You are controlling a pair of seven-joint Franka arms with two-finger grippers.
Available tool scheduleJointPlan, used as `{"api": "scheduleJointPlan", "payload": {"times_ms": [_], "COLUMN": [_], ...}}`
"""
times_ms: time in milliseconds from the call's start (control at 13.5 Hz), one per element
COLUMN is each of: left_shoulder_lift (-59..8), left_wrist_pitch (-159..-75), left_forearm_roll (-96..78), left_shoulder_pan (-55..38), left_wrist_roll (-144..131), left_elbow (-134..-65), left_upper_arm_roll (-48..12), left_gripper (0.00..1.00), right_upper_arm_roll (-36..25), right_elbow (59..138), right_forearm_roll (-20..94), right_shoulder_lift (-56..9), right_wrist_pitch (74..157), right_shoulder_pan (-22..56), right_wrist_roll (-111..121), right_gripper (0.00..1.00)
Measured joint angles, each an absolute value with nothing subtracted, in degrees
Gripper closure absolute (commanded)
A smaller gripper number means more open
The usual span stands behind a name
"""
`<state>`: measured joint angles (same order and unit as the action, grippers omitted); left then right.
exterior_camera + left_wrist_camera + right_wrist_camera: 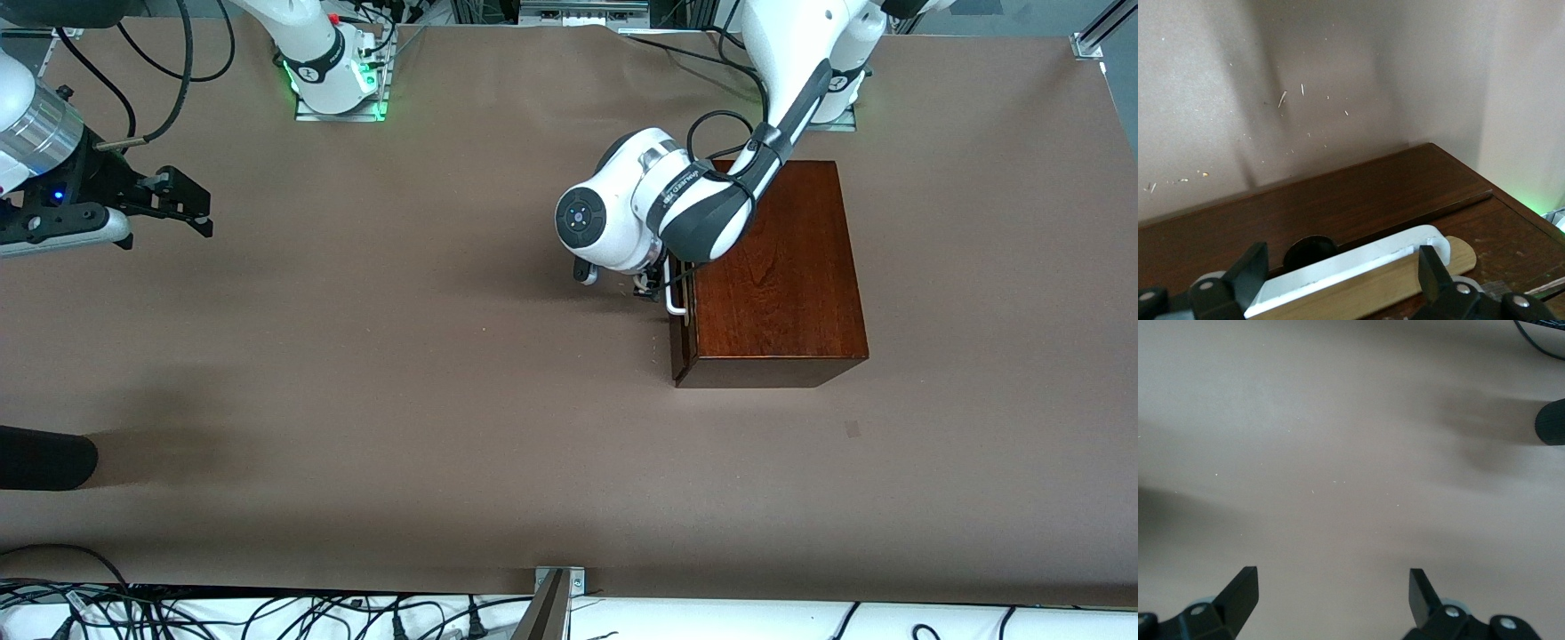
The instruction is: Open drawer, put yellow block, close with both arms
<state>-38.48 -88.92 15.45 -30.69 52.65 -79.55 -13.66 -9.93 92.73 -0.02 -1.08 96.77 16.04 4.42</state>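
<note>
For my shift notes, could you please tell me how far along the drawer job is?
It looks nearly finished: the drawer shows at most a slight gap. In hand: the left hand has its open fingers beside the handle. The right hand waits open over bare table. Opening, loading and closing look about done; no block is in view.

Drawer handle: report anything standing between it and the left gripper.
Nothing visible does. The left gripper has its open fingers beside the white handle on the drawer front.

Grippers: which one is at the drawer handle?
The left gripper: its fingers are beside the white handle of the drawer. The right gripper hangs open over bare table at the right arm's end.
</note>
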Motion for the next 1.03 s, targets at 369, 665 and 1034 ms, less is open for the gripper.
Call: {"api": "scheduleJointPlan", "payload": {"times_ms": [369, 665, 1034], "left_shoulder_lift": [-36.45, -34.42, -31.98], "left_wrist_pitch": [-90.12, -90.22, -89.73], "left_forearm_roll": [9.7, 8.63, 8.6], "left_shoulder_pan": [-30.73, -29.87, -18.78], "left_wrist_roll": [44.85, 36.56, 36.74], "left_elbow": [-73.98, -67.26, -63.82], "left_upper_arm_roll": [-13.75, -12.32, -10.24], "left_gripper": [0.0, 0.0, 0.0], "right_upper_arm_roll": [-10.27, -10.3, -10.33], "right_elbow": [92.73, 92.73, 92.73], "right_forearm_roll": [-0.02, -0.02, -0.02], "right_shoulder_lift": [-1.08, -1.08, -1.08], "right_wrist_pitch": [96.74, 96.73, 96.72], "right_shoulder_pan": [16.03, 16.03, 16.02], "right_wrist_roll": [4.42, 4.42, 4.42], "right_gripper": [0.0, 0.0, 0.0]}}
